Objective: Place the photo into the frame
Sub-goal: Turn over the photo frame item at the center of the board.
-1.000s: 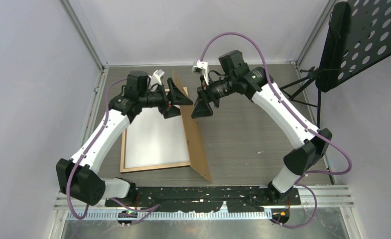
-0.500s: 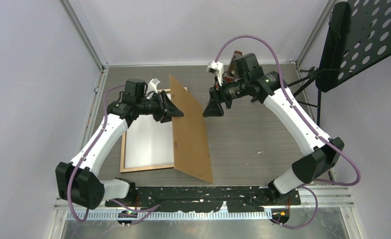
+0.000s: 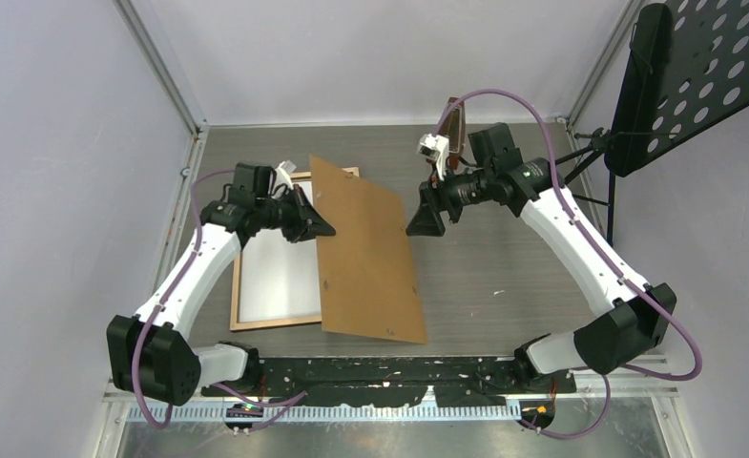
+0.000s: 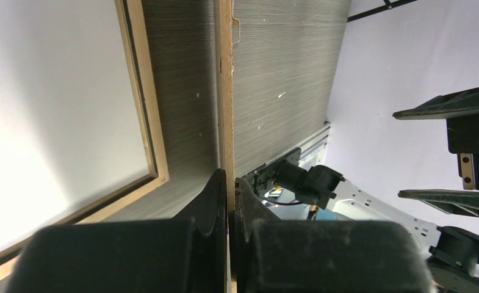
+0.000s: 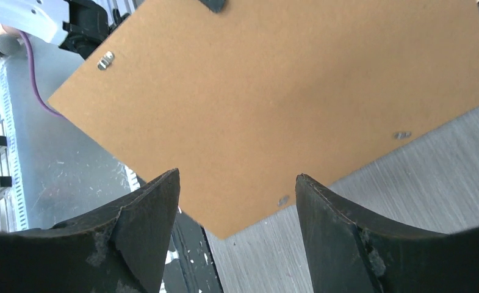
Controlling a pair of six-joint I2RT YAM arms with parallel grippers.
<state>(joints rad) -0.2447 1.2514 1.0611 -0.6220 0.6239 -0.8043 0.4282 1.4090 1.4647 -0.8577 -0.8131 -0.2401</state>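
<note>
The frame (image 3: 238, 286) lies flat on the table at the left, its light wood rear face up. A white sheet fills it, which I take for the photo (image 3: 273, 275) lying on its face. A brown hardboard backing sheet (image 3: 365, 250) slants over the frame's right side, its near edge down by the arm bases. My left gripper (image 3: 319, 229) is shut on that board's left edge, seen edge-on between the jaws in the left wrist view (image 4: 230, 180). My right gripper (image 3: 426, 222) stands open just right of the board, apart from it, and faces its brown surface (image 5: 273, 91).
A black perforated stand (image 3: 699, 76) on tripod legs (image 3: 580, 164) occupies the back right corner. Enclosure walls close the left, back and right sides. A black strip (image 3: 399, 377) with the arm bases runs along the near edge.
The left gripper has shut on the board's edge. The board has tipped from nearly upright to a low slant toward the right. The right gripper has drawn back to the right.
</note>
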